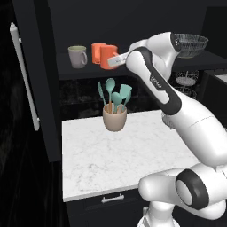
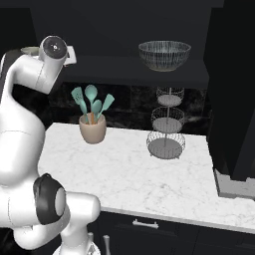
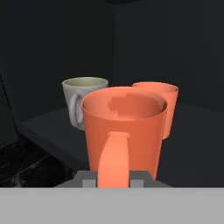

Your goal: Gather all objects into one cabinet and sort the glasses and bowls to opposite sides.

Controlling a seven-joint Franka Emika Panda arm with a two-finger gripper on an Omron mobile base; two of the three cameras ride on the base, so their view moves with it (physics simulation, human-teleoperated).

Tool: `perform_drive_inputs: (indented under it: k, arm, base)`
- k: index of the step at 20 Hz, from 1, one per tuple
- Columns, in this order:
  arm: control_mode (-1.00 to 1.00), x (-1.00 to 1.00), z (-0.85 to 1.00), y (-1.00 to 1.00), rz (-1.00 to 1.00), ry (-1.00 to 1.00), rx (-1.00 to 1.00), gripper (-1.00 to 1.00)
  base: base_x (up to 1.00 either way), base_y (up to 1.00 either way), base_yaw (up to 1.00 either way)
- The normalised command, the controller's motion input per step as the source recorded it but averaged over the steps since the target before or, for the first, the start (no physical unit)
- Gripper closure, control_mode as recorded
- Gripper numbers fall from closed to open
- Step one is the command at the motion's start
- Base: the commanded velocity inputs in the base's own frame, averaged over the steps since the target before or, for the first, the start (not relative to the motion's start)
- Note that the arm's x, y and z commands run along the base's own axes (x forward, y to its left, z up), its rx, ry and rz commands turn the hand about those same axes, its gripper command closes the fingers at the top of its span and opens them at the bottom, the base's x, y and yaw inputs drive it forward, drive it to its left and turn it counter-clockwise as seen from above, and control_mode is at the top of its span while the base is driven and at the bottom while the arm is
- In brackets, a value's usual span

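The orange mug (image 1: 107,56) sits beside its twin on the cabinet (image 1: 84,71) shelf in my left view, the bowl (image 2: 164,54) waits near the top in my right view, and my claw (image 3: 113,181) pinches the mug's handle, ready to release.

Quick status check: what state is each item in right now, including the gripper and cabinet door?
Gripper: jaws shut on the near orange mug's handle.
Near orange mug: upright, empty, gripped.
Far orange mug: upright on shelf.
Grey-beige mug: upright on shelf.
Bowl: upright, empty.
Cabinet door: open.
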Motion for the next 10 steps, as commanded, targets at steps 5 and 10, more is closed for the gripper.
perform_drive_inputs:
  k: [5, 10]
  arm:
    - [-1.00, 0.03, -0.04, 0.49, 0.00, 0.02, 0.00, 1.00]
    - [-1.00, 0.02, 0.00, 0.17, 0.00, 0.01, 0.00, 1.00]
  base:
    - [0.00, 0.00, 0.00]
    - [0.00, 0.00, 0.00]
